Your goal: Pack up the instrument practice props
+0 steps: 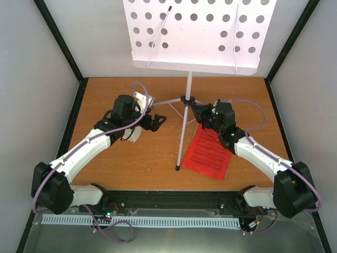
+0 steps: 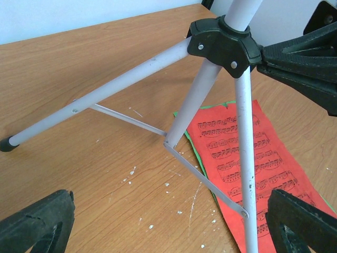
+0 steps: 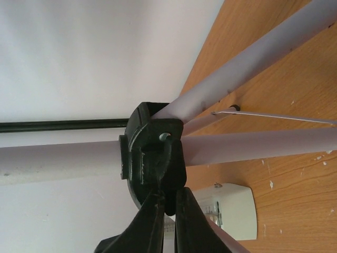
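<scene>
1. music stand (image 1: 197, 31): upright at far centre of table (image 1: 131, 168). long axis = vertical pole. white perforated desk up top, tilted, ledge edge toward near side.
2. tripod hub (image 2: 221, 42): black, low on pole, w/ three thin silver legs splayed from it. top view: one leg runs toward near edge, foot just beside red page. one runs left. third goes right, mostly hidden behind r gripper. thin braces link legs below hub.
3. red page (image 1: 210, 154): flat on table, right of the near leg. long axis diagonal, from near hub down toward near left. far end lies under r arm.
4. green page (image 2: 180, 122): under red page, only a thin strip showing along its left edge.
5. metronome (image 3: 234, 210): white, on table beyond hub in right wrist view. fine scale marks on face, too small to read.
6. writing: printed music staves on red page. no words legible.
7. l gripper (image 1: 157, 121): fingers spread wide, nothing between them. left of hub, aimed at tripod, apart from legs.
8. r gripper (image 3: 167, 192): fingers pressed together, tips right against hub from the right. cannot tell whether any rib of hub is pinched.
</scene>
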Controlling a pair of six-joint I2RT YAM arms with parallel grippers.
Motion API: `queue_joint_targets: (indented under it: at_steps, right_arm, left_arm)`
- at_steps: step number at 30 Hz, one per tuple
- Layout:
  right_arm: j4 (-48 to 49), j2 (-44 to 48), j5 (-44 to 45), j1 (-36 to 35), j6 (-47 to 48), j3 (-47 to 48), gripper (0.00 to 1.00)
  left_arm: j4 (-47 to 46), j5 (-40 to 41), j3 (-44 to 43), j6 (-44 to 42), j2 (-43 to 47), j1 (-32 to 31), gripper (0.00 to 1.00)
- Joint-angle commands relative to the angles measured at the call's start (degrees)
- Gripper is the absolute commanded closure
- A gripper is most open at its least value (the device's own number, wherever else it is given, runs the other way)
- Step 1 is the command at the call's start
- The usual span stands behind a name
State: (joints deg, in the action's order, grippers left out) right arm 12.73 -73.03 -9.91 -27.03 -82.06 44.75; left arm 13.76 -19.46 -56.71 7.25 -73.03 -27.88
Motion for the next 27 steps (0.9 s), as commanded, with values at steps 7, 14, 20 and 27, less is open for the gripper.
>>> queue_joint_targets:
  at_steps: [7, 14, 20, 27]
  right_arm:
    - [0.89, 0.25, 2.32, 0.73, 0.86, 0.47, 0.68]
    - [1.8, -0.88, 0.66, 2.61, 4.09, 1.64, 0.71]
    - [1.24, -1.61, -1.67, 2.66, 7.01, 2.72, 0.74]
    - [2.08, -2.72, -3.64, 2.68, 6.9, 1.57, 0.73]
  left_arm:
    - [-0.48, 0.5, -0.25, -1.4, -0.35, 0.04, 0.01]
    - [-0.51, 0.42, -0.25, -1.36, -0.35, 0.02, 0.01]
    - [-0.47, 0.57, -0.25, -1.44, -0.54, 0.02, 0.01]
    - [-0.43, 0.39, -0.27, -1.44, -0.95, 0.02, 0.01]
